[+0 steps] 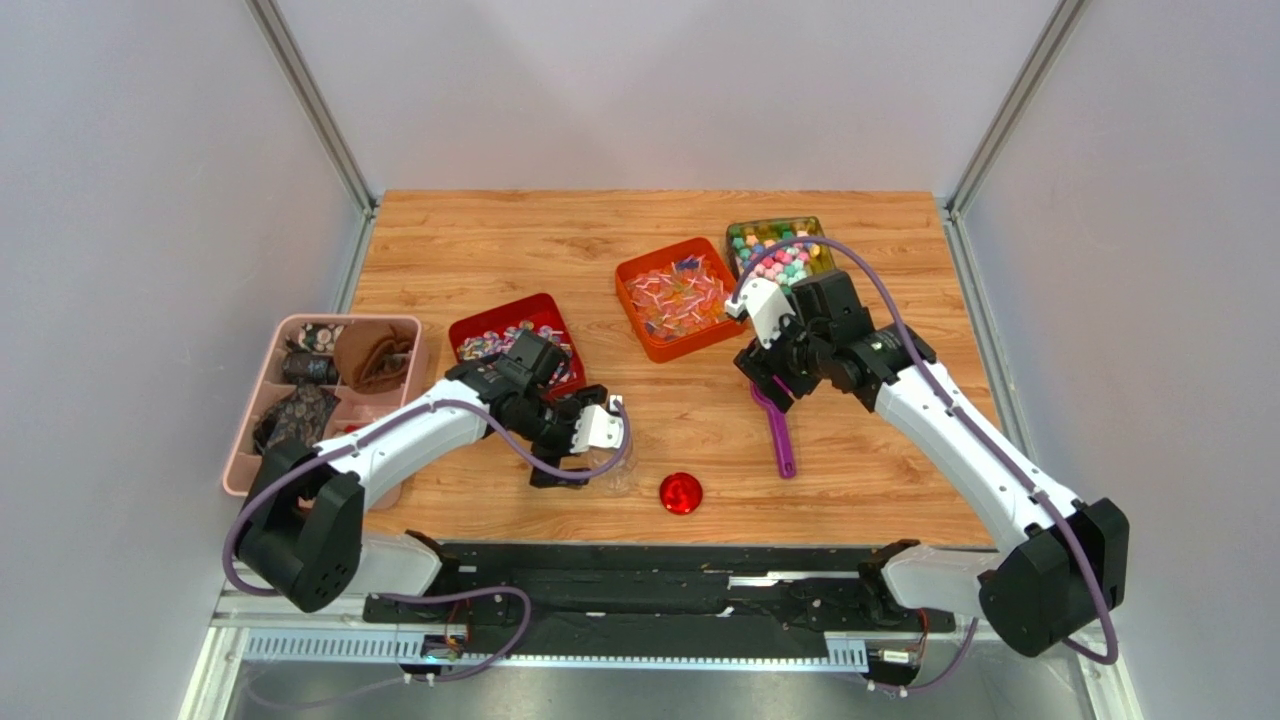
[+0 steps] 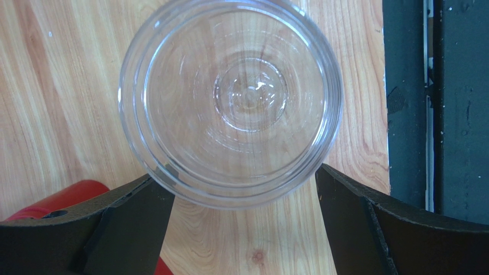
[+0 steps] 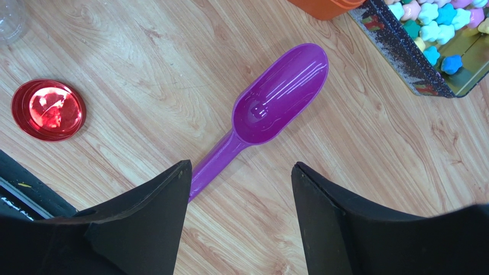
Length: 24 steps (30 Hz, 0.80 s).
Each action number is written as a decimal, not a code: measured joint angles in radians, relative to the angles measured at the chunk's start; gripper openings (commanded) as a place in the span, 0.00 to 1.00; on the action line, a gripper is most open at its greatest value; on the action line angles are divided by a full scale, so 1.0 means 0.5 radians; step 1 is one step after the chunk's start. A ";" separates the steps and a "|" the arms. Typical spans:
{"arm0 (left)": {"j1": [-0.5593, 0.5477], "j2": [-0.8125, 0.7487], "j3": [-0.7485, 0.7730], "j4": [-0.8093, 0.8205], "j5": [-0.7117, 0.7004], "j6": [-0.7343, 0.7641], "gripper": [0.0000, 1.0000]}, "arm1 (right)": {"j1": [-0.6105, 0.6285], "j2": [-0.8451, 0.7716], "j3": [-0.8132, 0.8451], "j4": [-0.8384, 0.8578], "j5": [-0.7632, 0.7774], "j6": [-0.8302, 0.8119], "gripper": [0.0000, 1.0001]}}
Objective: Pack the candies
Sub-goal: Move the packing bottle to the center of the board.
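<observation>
Wood-grain table [image 1: 451, 240] inside plain grey walls [image 1: 150, 150].
Candies [image 1: 676, 297] heaped in orange tray [image 1: 625, 300], more in red tray [image 1: 460, 323] and dark tray [image 3: 402, 54]; right gripper [image 3: 239, 167] partly open above purple scoop [image 3: 275, 94]; left gripper [image 2: 241, 183] flanking clear jar [image 2: 229, 97], grip impossible to judge.

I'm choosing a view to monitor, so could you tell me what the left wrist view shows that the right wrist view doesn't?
Left wrist only: the inside of the empty clear jar between the left gripper's fingers. Right wrist only: the purple scoop, red lid and candies beyond the open right gripper. Both: the wooden table.
</observation>
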 measured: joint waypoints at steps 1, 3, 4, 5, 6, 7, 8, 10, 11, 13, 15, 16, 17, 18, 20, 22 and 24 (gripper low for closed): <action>-0.004 0.009 0.007 0.002 0.009 -0.001 0.99 | -0.008 -0.011 -0.012 0.002 -0.001 0.000 0.69; -0.015 0.031 0.024 0.006 0.024 -0.002 0.99 | -0.022 -0.031 -0.037 0.009 -0.003 0.001 0.69; -0.020 0.040 0.031 0.011 0.031 -0.003 0.99 | -0.031 -0.040 -0.050 0.008 -0.005 0.000 0.69; -0.027 0.048 0.038 0.018 0.037 -0.006 0.99 | -0.041 -0.050 -0.061 0.010 -0.009 0.001 0.69; -0.034 0.059 0.046 0.022 0.043 -0.008 0.99 | -0.050 -0.058 -0.069 0.009 -0.014 0.001 0.69; -0.042 0.069 0.052 0.025 0.050 -0.010 0.99 | -0.065 -0.068 -0.076 0.009 -0.022 0.001 0.69; -0.049 0.079 0.056 0.031 0.056 -0.014 0.99 | -0.076 -0.075 -0.077 0.009 -0.024 0.001 0.69; -0.066 0.098 0.063 0.047 0.066 -0.023 0.99 | -0.111 -0.100 -0.086 0.022 -0.040 0.002 0.69; -0.071 0.106 0.063 0.053 0.070 -0.027 0.99 | -0.127 -0.117 -0.093 0.025 -0.049 0.002 0.69; -0.089 0.124 0.064 0.066 0.071 -0.037 0.99 | -0.155 -0.143 -0.106 0.033 -0.061 0.002 0.69; -0.105 0.143 0.064 0.075 0.070 -0.040 0.99 | -0.175 -0.159 -0.122 0.058 -0.073 0.002 0.69; -0.107 0.147 0.065 0.077 0.069 -0.043 0.99 | -0.179 -0.163 -0.129 0.065 -0.075 0.002 0.69; -0.108 0.150 0.065 0.080 0.069 -0.047 0.98 | -0.183 -0.166 -0.138 0.070 -0.077 0.003 0.69; -0.108 0.150 0.066 0.084 0.068 -0.050 0.98 | -0.185 -0.166 -0.142 0.069 -0.082 0.004 0.69; -0.108 0.154 0.079 0.089 0.065 -0.056 0.94 | -0.188 -0.167 -0.153 0.086 -0.089 0.008 0.69; -0.108 0.157 0.096 0.094 0.065 -0.069 0.93 | -0.188 -0.169 -0.162 0.101 -0.090 0.009 0.69; -0.108 0.158 0.103 0.108 0.063 -0.077 0.86 | -0.188 -0.169 -0.169 0.109 -0.091 0.010 0.69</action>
